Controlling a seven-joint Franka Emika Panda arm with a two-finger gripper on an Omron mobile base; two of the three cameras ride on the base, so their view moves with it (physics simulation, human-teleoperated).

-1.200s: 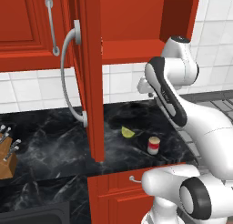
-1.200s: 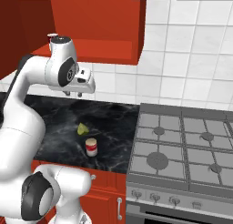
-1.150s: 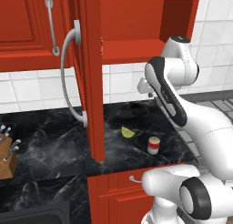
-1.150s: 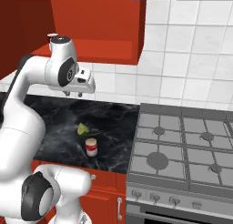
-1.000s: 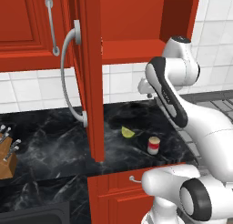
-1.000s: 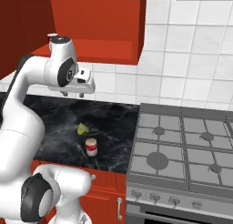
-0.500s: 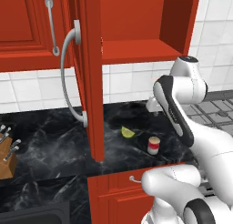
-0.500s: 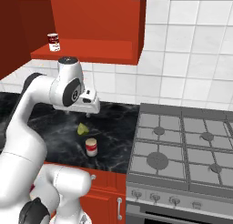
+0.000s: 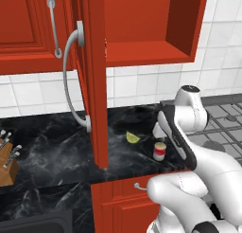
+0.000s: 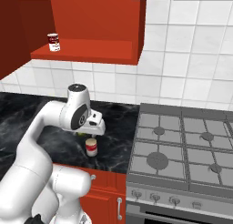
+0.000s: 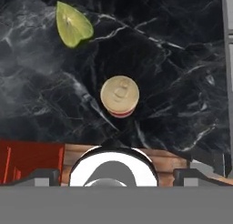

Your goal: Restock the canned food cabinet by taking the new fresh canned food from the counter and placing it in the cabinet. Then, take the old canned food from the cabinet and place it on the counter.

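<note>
**New can sits free on the counter, hand above it, grip not yet made**

Left base view: we see the new fresh canned food [image 9: 159, 151] upright on the counter [image 9: 52, 147], just right of a lime wedge [image 9: 133, 138]. The cabinet [image 9: 146, 52] is open above it, door [image 9: 92, 76] swung out. The wrist hangs above the can; we cannot tell the jaw gap here.

Right base view: the can [image 10: 91, 147] stands near the counter's front edge, left of the stove [image 10: 182, 150]. The old canned food [image 10: 53, 42] sits on the cabinet shelf, high and left of the new can. The gripper [image 10: 97, 127] is above the new can, apart from it, holding nothing; its opening is unclear.

Hand view: we look straight down on the can's tan top [image 11: 119, 95]; the lime wedge is up-left of it. Fingertips are not distinguishable.

Handling, our call: rigid, light, smooth metal wall, so slippery. We'd pinch mid-label across the diameter, below the top rim.
</note>
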